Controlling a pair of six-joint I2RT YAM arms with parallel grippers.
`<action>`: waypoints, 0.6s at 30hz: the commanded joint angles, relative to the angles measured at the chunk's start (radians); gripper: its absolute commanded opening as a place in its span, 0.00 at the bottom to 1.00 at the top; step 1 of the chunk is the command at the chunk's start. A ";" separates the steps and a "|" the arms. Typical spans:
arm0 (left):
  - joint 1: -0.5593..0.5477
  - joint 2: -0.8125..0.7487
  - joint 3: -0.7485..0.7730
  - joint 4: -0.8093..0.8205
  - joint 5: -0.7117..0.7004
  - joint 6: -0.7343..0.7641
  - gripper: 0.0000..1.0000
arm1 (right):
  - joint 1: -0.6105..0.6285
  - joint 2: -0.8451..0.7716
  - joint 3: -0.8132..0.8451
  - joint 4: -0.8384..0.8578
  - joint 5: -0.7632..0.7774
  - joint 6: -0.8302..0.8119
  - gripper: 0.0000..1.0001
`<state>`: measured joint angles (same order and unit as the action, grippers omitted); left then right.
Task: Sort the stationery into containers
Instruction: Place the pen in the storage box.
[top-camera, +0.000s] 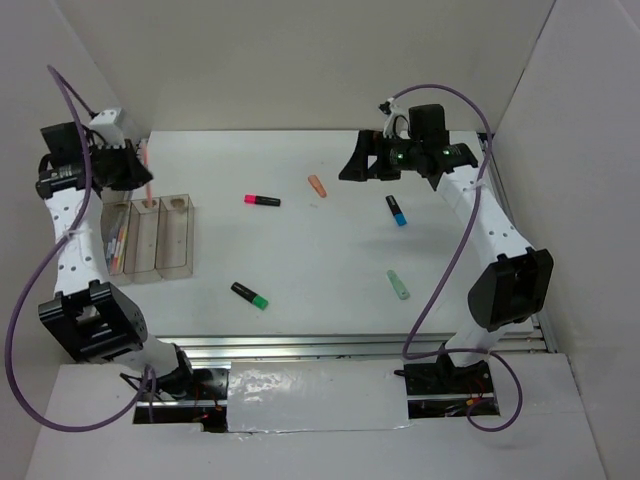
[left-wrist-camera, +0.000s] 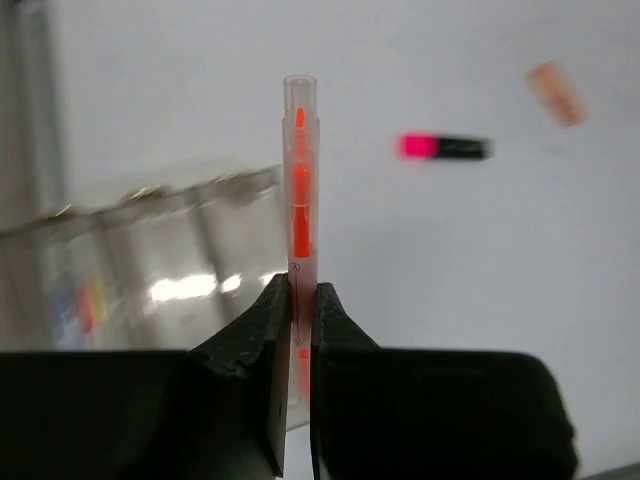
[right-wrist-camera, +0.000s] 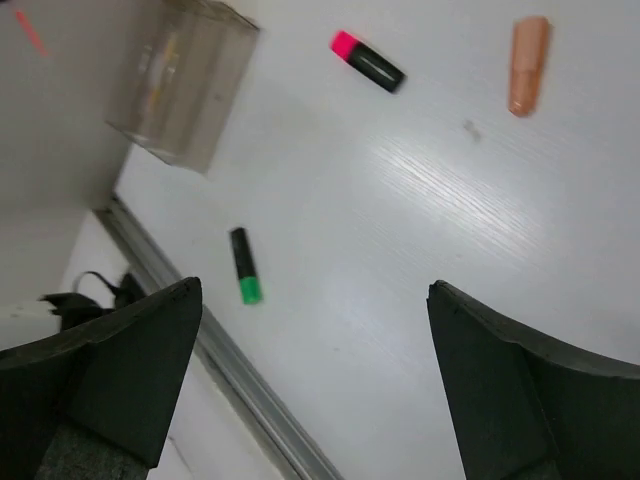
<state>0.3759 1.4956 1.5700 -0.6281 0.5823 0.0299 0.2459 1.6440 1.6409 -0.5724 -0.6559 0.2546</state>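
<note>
I fear the red pen (left-wrist-camera: 299, 180), pinched near its middle by my left gripper (left-wrist-camera: 300, 300), may tilt and miss the containers (left-wrist-camera: 180, 270) at the frame's left; my right gripper (right-wrist-camera: 312, 300) stands wide, empty.

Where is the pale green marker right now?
In the top view the mint green highlighter lies on the right side of the table, nearer the arm bases than the blue-black highlighter and just left of the right arm.
</note>
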 joint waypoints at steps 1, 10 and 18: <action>0.092 0.057 0.007 -0.269 -0.384 0.363 0.00 | 0.018 -0.024 0.004 -0.188 0.177 -0.210 1.00; 0.238 0.259 0.081 -0.279 -0.481 0.377 0.00 | 0.015 0.045 0.020 -0.273 0.177 -0.244 1.00; 0.236 0.373 0.067 -0.186 -0.541 0.338 0.03 | 0.012 0.068 0.017 -0.290 0.179 -0.282 1.00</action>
<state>0.6186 1.8305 1.6085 -0.8566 0.0776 0.3676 0.2558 1.7084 1.6306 -0.8364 -0.4816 0.0036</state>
